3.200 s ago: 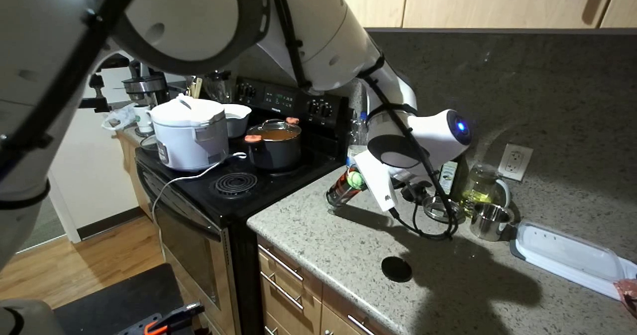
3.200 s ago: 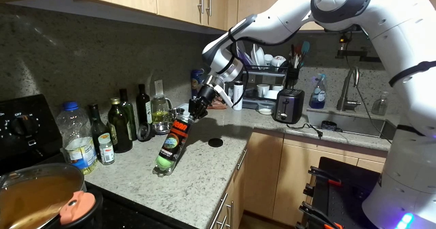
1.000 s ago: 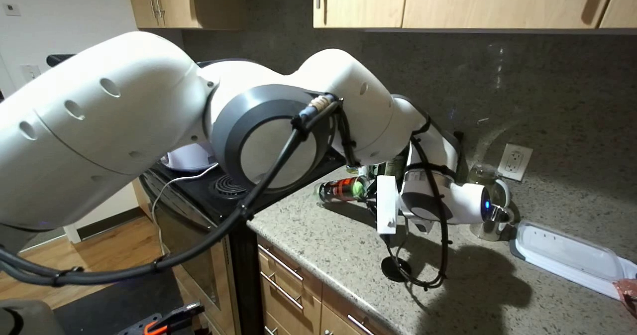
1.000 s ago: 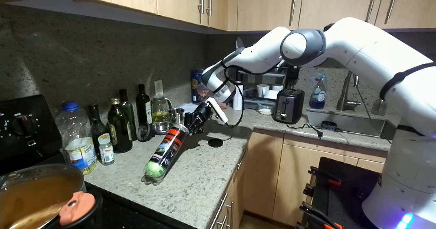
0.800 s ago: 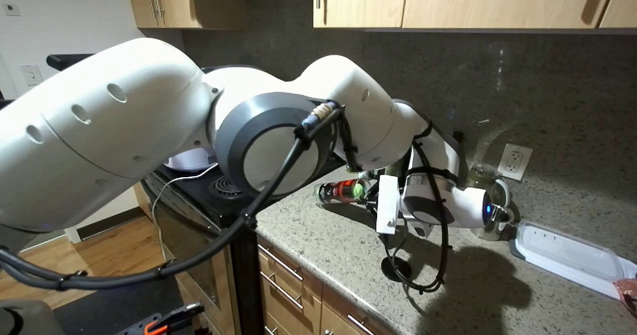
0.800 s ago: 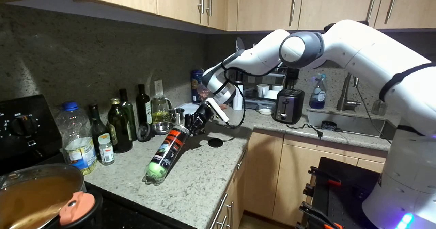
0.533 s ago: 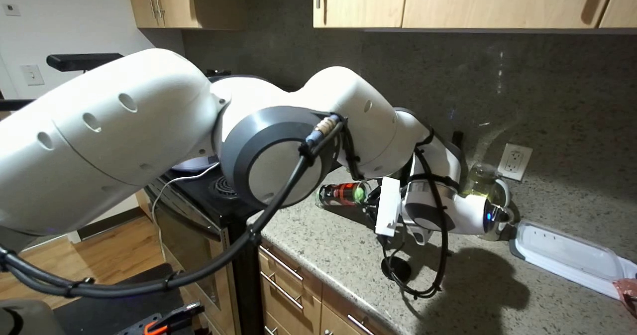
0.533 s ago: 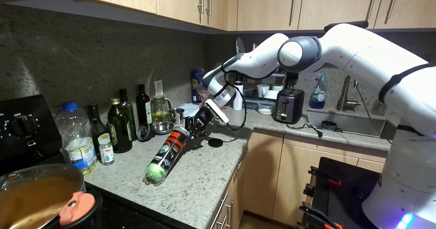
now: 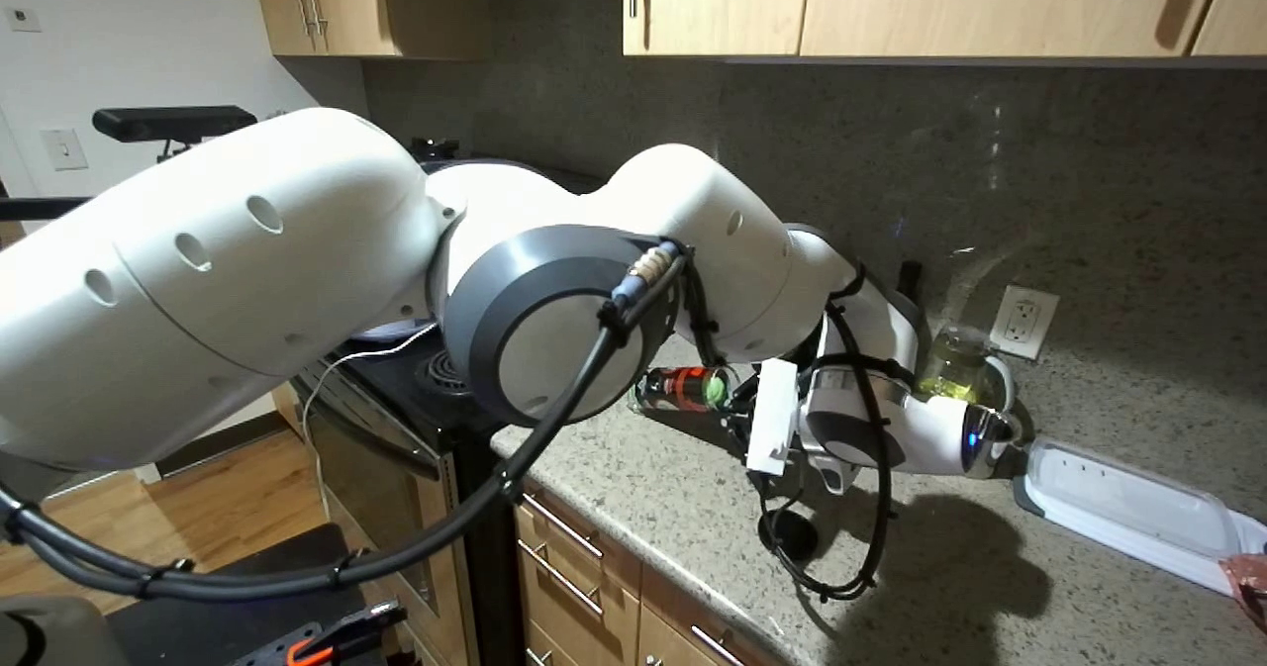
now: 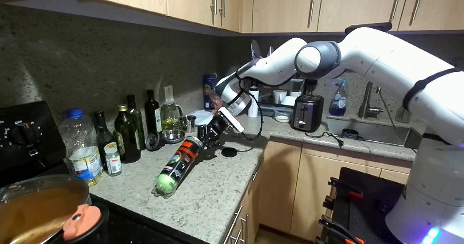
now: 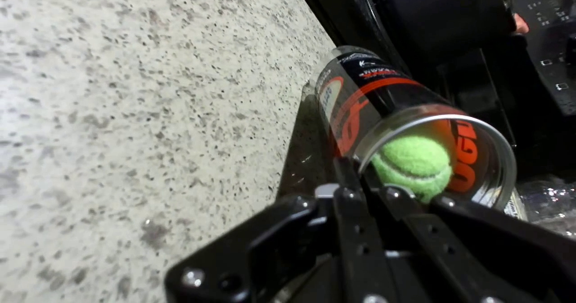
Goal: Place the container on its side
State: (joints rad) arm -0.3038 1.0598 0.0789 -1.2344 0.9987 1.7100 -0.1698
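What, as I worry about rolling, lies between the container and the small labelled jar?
Bare speckled countertop separates the container from the jar in an exterior view.

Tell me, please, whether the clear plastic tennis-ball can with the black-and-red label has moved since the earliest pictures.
Yes: in an exterior view, the can leans lower, its base farther from the round black counter disc, nearer the black stove.

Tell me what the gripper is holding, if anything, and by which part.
The gripper holds the container by its open end, seemingly pinching the wall at the rim.
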